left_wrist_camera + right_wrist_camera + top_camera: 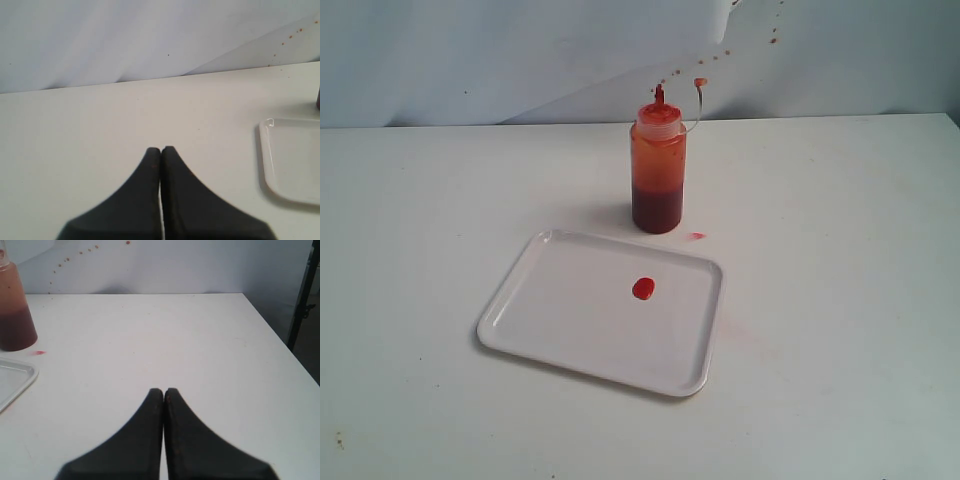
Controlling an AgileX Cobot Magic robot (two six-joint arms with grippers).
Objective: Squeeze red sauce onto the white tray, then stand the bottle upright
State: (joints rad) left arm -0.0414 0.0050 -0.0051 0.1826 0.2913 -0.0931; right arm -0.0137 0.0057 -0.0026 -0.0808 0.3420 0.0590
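Note:
The bottle (658,170) stands upright on the white table just behind the white tray (570,330), its red nozzle up and its small cap hanging on a tether. A round blob of red sauce (643,289) lies on the tray. Neither arm shows in the exterior view. My left gripper (161,149) is shut with nothing in it, over bare table, with a corner of the tray (290,160) off to one side. My right gripper (163,390) is shut and empty too, well apart from the bottle (14,315) and the tray's corner (15,377).
A small pale-red smear (695,236) marks the table beside the bottle's base. Sauce specks dot the pale backdrop (720,55) behind the table. The table's edge (280,335) and a dark stand (302,300) show in the right wrist view.

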